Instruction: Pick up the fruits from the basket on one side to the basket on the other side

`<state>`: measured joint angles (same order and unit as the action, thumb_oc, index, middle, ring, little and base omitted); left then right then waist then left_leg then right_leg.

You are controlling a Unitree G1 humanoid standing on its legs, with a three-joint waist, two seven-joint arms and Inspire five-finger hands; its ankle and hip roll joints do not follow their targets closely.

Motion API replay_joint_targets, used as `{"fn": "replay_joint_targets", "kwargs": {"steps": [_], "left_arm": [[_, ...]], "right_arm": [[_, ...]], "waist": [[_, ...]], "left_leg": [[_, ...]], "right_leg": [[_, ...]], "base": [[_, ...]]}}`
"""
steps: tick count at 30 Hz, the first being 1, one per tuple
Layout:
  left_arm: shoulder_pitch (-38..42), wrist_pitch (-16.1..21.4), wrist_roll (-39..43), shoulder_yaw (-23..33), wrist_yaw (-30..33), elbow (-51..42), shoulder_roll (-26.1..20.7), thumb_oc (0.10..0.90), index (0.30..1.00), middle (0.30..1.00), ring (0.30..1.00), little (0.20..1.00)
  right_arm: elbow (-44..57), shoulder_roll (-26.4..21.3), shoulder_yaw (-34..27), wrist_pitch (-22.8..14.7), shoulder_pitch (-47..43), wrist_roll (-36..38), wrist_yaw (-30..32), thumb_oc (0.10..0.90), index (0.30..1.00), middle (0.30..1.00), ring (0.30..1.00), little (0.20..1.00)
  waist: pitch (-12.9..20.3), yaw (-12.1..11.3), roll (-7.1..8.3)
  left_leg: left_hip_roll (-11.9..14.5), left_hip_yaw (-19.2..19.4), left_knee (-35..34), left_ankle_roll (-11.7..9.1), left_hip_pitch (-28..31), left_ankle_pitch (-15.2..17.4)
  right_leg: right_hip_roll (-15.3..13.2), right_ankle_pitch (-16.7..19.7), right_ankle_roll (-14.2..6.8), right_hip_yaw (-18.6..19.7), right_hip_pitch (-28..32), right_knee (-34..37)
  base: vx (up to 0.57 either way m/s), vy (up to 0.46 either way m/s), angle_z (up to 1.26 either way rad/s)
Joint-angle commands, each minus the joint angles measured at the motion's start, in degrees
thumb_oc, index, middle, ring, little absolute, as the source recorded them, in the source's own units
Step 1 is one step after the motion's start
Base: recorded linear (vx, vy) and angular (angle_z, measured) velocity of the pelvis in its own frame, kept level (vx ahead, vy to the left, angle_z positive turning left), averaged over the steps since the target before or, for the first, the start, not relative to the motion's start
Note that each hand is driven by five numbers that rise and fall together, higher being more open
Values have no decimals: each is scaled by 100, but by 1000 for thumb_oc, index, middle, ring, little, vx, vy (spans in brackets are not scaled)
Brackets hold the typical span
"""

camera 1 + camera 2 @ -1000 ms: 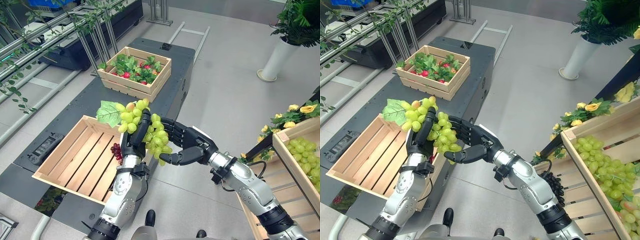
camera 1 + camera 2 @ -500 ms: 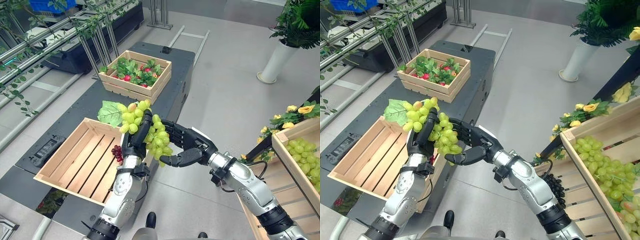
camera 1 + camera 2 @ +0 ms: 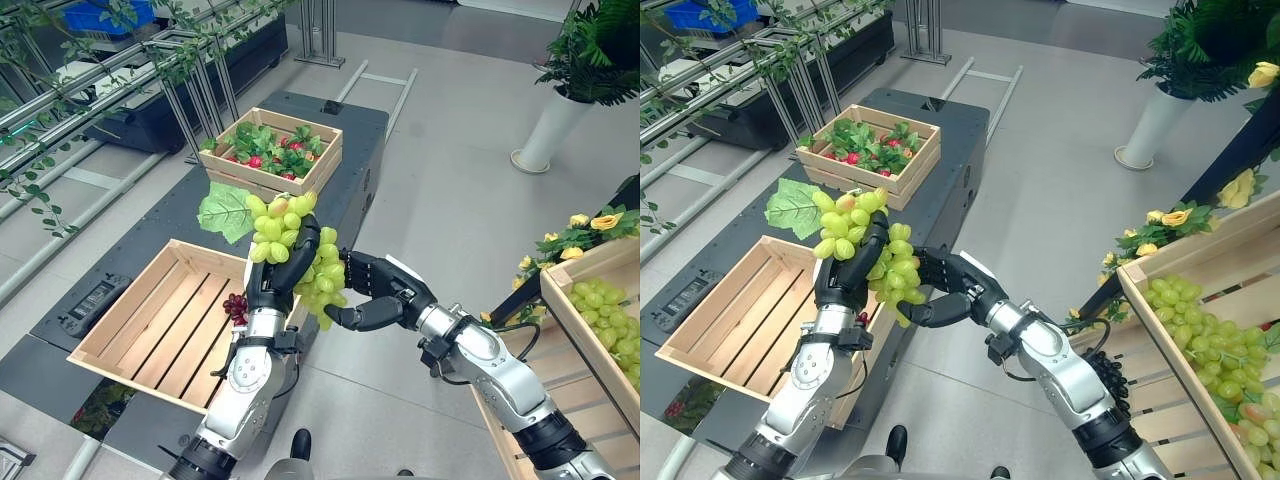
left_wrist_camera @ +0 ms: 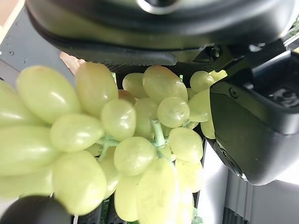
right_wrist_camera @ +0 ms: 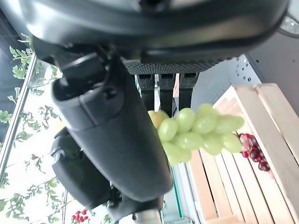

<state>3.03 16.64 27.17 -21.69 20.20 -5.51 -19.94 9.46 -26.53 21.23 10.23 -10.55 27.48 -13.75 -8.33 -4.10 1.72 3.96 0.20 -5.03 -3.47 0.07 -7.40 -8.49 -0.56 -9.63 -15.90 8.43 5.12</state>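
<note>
Progress stands at roughly mid-transfer for one bunch, as I judge it; the green grape bunch (image 3: 292,245), with its leaf (image 3: 226,211) at the top, is up in the air between the two hands, just beside the far right corner of the empty-looking wooden crate (image 3: 130,325) on the dark table (image 3: 180,215); the left hand (image 3: 283,270) has its fingers curled round the bunch from behind and carries it; the right hand (image 3: 378,296) sits against the lower grapes with fingers loosely bent and thumb out, and whether it truly grips or only steadies them I cannot tell; a small dark red grape cluster (image 3: 233,304) already lies inside that crate by its right wall, so at least one fruit looks delivered; the source crate of green grapes (image 3: 1205,345) on the robot's right holds many more bunches, so most of the work seems left; what remains for this bunch, in my judgement, is for the right hand to let go and the left to bring the bunch over the slatted floor and lower it in; a further crate of leaves and red fruit (image 3: 272,152) sits beyond on the table, untouched
</note>
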Motion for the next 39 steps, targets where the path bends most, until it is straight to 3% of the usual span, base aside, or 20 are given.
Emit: {"fn": "replay_joint_targets", "kwargs": {"steps": [1,16,17,18,19,20,30,39], "left_arm": [[1026,877,-186,-115,-82,-486,110,400,300,300,300,300],[1031,1095,304,-253,-218,-525,283,400,300,300,300,300],[1028,1117,286,-253,-224,-526,286,400,300,300,300,300],[1037,1118,268,-254,-208,-534,295,400,300,300,300,300],[1044,1135,238,-251,-180,-547,297,400,300,300,300,300],[1048,1145,225,-249,-163,-545,296,400,300,300,300,300],[885,1364,151,32,-119,-655,233,400,300,300,300,300],[1305,1351,-152,266,741,-655,151,400,300,300,300,300]], "right_arm": [[525,125,151,-376,-191,285,-28,400,300,300,300,300],[520,322,199,-358,-244,542,42,400,300,300,300,300],[524,326,212,-346,-247,546,60,442,364,364,364,364],[510,341,219,-359,-252,521,65,577,566,566,566,566],[506,348,219,-369,-251,517,53,635,653,653,653,653],[501,350,216,-369,-253,526,62,800,900,900,900,900],[574,219,-77,-580,35,653,356,800,900,900,900,900],[563,368,-77,-584,-450,1263,845,800,900,900,900,900]], "waist": [[721,24,129],[713,21,131],[718,21,130],[713,19,131],[713,16,130],[717,16,130],[709,-12,42],[429,46,-26]], "left_leg": [[-535,91,3,198,404,794],[-536,94,3,208,419,804],[-533,99,3,209,421,806],[-533,95,3,211,423,805],[-534,90,3,211,419,805],[-534,92,3,209,415,803],[-542,2,3,192,405,768],[-486,17,3,219,397,726]], "right_leg": [[324,348,259,218,-353,-12],[315,340,267,216,-336,-12],[315,340,269,217,-337,-12],[315,343,273,218,-336,-12],[317,341,273,215,-339,-12],[316,342,272,215,-343,-12],[292,318,273,124,-331,-12],[376,303,335,203,-391,-95]], "base": [[0,0,0],[0,0,0],[0,0,0],[0,0,0],[0,0,0],[0,0,0],[21,17,1],[-26,4,-2]]}}
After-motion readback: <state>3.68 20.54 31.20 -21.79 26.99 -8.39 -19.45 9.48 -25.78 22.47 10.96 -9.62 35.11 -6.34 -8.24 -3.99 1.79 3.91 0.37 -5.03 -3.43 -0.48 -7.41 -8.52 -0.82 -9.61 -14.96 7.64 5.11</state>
